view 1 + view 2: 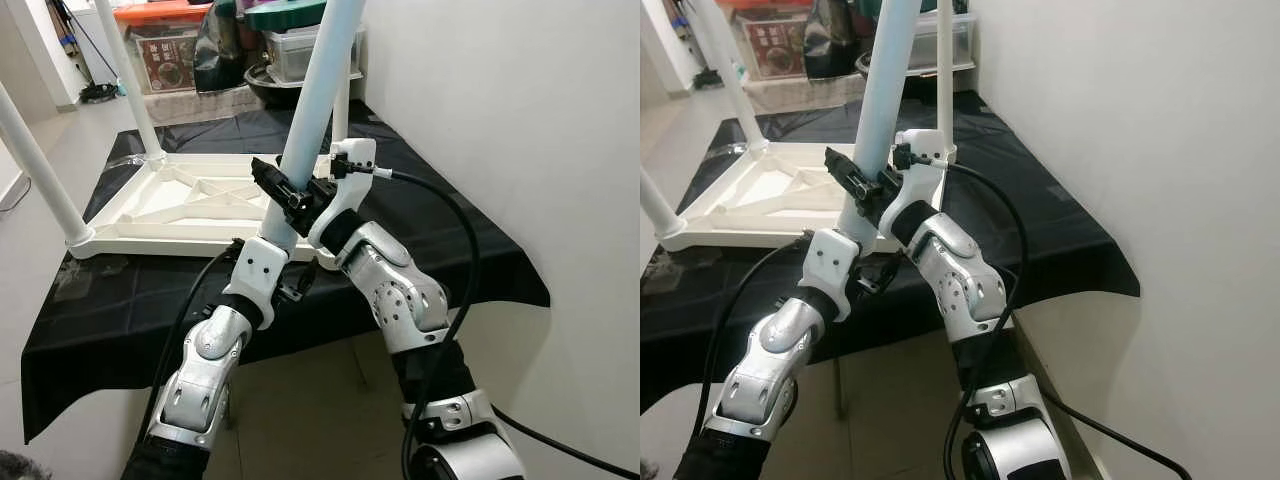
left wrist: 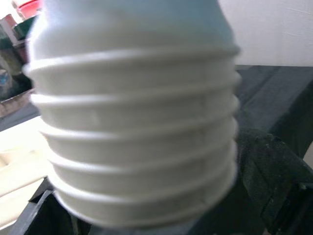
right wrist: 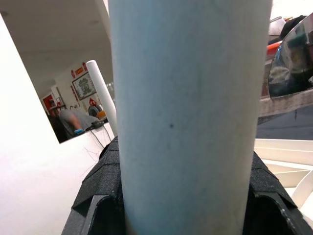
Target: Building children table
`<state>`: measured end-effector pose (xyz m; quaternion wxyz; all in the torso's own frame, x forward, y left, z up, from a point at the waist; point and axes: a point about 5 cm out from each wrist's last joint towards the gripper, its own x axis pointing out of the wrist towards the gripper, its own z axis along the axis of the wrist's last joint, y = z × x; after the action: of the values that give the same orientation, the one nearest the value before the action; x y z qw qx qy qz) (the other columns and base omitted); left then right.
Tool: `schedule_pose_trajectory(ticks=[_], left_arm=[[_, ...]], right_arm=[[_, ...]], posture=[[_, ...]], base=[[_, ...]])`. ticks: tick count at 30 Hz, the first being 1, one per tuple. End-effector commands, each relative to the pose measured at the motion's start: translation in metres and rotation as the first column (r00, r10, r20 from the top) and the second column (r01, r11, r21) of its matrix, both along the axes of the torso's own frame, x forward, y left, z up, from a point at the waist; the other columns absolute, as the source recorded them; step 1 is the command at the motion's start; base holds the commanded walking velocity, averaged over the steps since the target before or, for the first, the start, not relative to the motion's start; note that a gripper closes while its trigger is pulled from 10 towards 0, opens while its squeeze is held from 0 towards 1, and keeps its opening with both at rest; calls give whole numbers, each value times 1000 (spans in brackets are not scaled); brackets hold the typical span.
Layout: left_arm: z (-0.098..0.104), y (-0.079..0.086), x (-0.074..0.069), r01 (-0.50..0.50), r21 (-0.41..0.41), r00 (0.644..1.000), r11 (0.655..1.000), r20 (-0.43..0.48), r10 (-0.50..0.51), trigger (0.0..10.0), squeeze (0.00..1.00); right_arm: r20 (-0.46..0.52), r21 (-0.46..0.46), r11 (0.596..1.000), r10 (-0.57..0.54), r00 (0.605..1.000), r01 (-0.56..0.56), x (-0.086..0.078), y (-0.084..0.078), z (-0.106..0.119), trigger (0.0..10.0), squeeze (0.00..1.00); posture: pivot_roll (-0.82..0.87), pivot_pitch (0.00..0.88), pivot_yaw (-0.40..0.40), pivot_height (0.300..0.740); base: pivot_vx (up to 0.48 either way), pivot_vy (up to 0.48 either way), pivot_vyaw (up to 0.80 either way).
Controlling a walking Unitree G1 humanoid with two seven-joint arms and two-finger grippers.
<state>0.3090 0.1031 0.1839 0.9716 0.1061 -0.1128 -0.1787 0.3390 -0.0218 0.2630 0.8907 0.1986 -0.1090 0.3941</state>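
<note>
Centre frame: my right end effector [image 1: 300, 195] clamps the table leg [image 1: 318, 95]; my left end effector [image 1: 285, 285] is open at its threaded end [image 2: 137, 147] beside the upturned tabletop [image 1: 190, 205] on the surface [image 1: 450, 250]. I should align the threads squarely before twisting.

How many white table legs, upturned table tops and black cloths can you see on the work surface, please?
White plastic table legs: 4, three standing in the top (near left, far left, far right) and one held by the right gripper
Upturned white plastic table top: 1
Black cloth: 1
Total: 6
</note>
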Motion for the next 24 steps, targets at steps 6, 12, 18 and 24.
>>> schedule_pose_trajectory(ticks=[6,12,18,24], left_arm=[[7,-2,0,24,-11,999,1000,25,-23,10000,0],[6,-13,-3,69,-21,997,997,20,-69,10000,0],[4,-12,-2,60,-20,998,998,16,-59,10000,0],[6,-9,0,47,-17,999,999,20,-47,10000,0]], right_arm=[[-101,33,999,22,995,-19,-9,11,-31,0,0],[-106,31,999,19,994,-16,-9,11,-33,0,0],[-106,29,999,27,994,-24,-10,12,-34,0,0],[-111,20,999,36,993,-34,-13,13,-37,0,0]], posture=[[-44,34,13,734],[-42,28,18,734],[-45,24,18,734],[-45,24,18,734]], base=[[0,0,0],[0,0,0],[0,0,0],[0,0,0]])
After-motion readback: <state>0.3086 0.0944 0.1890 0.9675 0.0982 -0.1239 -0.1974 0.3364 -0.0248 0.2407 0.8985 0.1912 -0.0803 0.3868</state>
